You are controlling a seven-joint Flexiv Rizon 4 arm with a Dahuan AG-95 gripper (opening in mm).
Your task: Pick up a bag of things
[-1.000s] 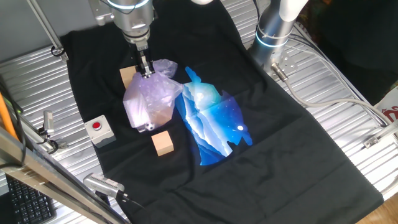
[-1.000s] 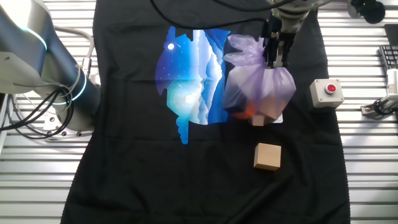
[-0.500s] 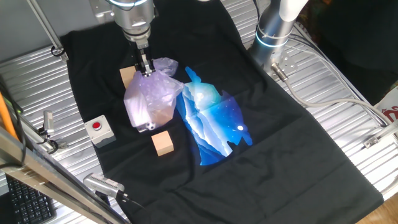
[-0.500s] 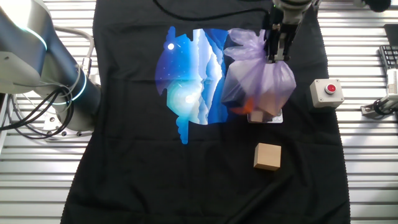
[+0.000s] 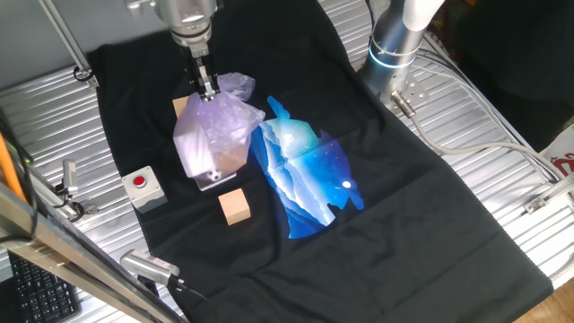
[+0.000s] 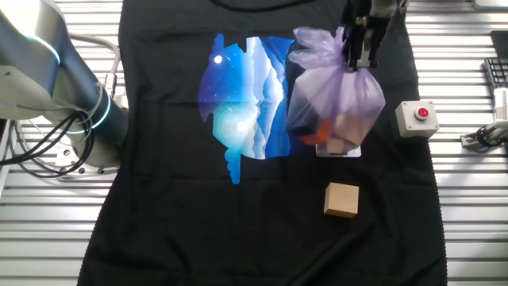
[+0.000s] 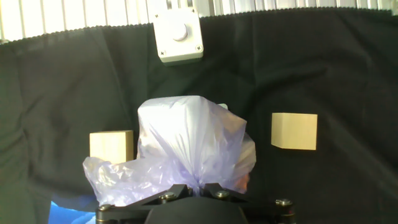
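The bag of things (image 5: 213, 136) is pale purple wrinkly plastic with tan and white blocks and an orange piece showing through. It hangs from my gripper (image 5: 207, 89), which is shut on its gathered top. In the other fixed view the bag (image 6: 337, 111) hangs below the gripper (image 6: 359, 62), and a flat white thing beneath it lies on the black cloth. In the hand view the bag (image 7: 189, 146) fills the space just ahead of the shut gripper (image 7: 198, 188).
A bare tan wooden cube (image 5: 235, 205) lies in front of the bag, and another tan block (image 5: 182, 109) lies behind it. A white box with a red button (image 5: 143, 187) stands at the cloth's left edge. The black cloth (image 5: 430, 224) carries a blue-and-white print (image 5: 309, 175).
My gripper has risen with the bag's top in it. The bag has stretched upward and lifted, with its lower blocks hanging just over the cloth.
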